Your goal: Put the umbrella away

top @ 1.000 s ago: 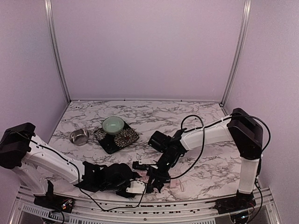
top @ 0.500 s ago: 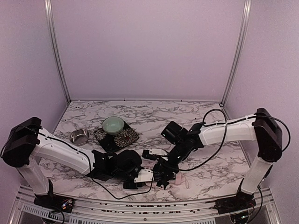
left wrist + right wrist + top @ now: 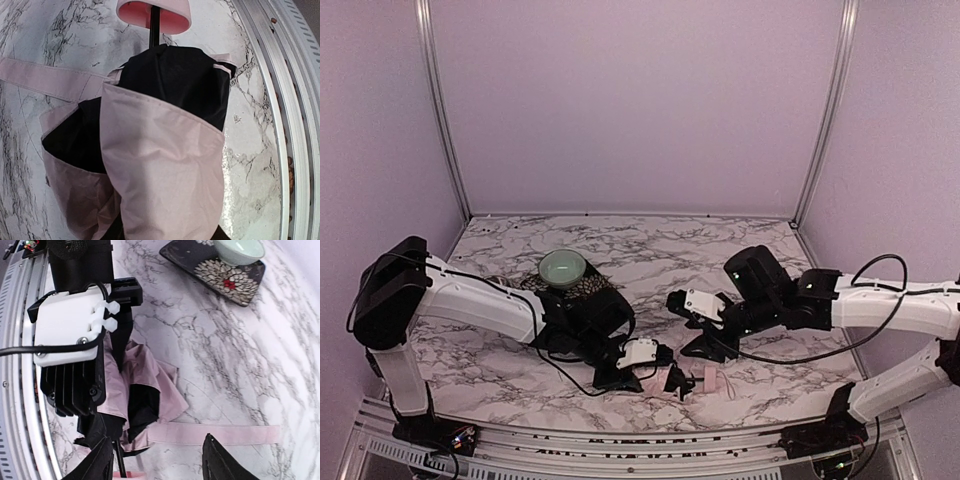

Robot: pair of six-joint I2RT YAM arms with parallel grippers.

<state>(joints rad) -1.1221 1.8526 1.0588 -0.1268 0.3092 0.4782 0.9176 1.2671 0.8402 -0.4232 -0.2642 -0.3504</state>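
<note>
The umbrella (image 3: pixel 682 382) lies near the table's front edge as a crumpled bundle of pale pink fabric with black lining (image 3: pixel 160 150). Its thin black shaft (image 3: pixel 154 30) leads to the small pink handle (image 3: pixel 154 12). A pink strap (image 3: pixel 215 432) trails flat across the marble. My left gripper (image 3: pixel 655 378) is shut on the fabric bundle, which hides its fingertips in the left wrist view. My right gripper (image 3: pixel 703 345) hovers open just behind and to the right of the bundle. Its fingers (image 3: pixel 102 462) are above the strap without touching it.
A pale green bowl (image 3: pixel 563 268) stands on a dark floral mat (image 3: pixel 598 287) behind the left arm; both also show in the right wrist view, bowl (image 3: pixel 239 249) on mat (image 3: pixel 220 275). The metal front rail (image 3: pixel 620 450) runs just in front of the umbrella.
The left gripper closed on the umbrella. The right gripper opened, let go and drew back to the right.
</note>
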